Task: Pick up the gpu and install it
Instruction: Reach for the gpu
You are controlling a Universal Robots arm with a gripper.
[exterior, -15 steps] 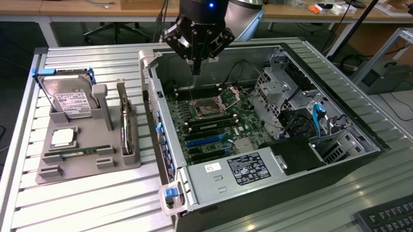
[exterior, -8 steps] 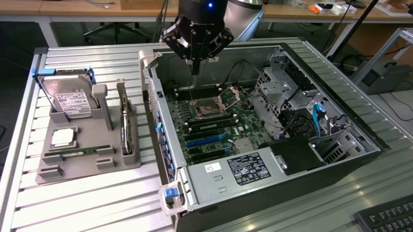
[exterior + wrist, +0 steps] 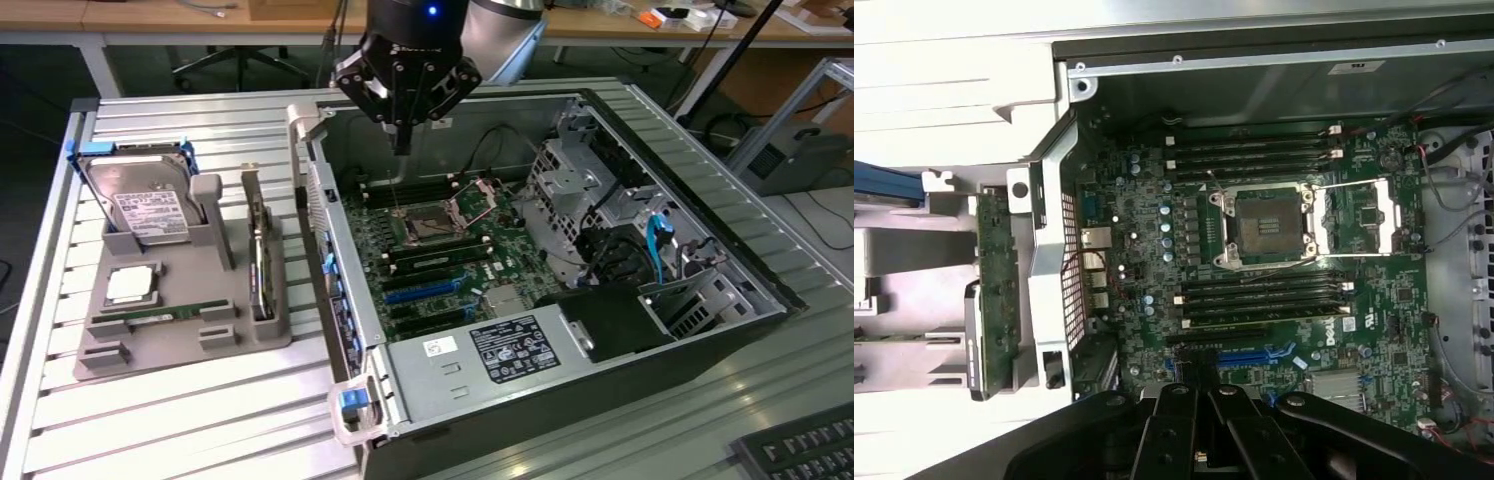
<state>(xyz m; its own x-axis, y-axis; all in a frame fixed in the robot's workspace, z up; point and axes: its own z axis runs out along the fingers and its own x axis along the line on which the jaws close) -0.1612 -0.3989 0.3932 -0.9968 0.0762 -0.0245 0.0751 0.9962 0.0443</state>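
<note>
The gpu [image 3: 260, 258] stands edge-on as a thin slat in the grey holder [image 3: 180, 345] on the exterior view's left, outside the computer case. The wrist view shows it as a narrow green board [image 3: 994, 290] beside the case's rear panel. My gripper [image 3: 400, 142] hangs over the far end of the open case [image 3: 747, 290], above the motherboard [image 3: 447, 245] and well apart from the gpu. Its fingers are shut with nothing between them. In the wrist view the gripper [image 3: 1196, 392] points down over the blue card slots [image 3: 1254, 355].
The holder also carries a silver hard drive [image 3: 144, 208], a processor chip [image 3: 130, 285] and a green memory stick [image 3: 167, 315]. Inside the case are the open processor socket [image 3: 1264, 225], memory slots [image 3: 1254, 150], a power supply [image 3: 514, 348] and drive cages [image 3: 587, 170].
</note>
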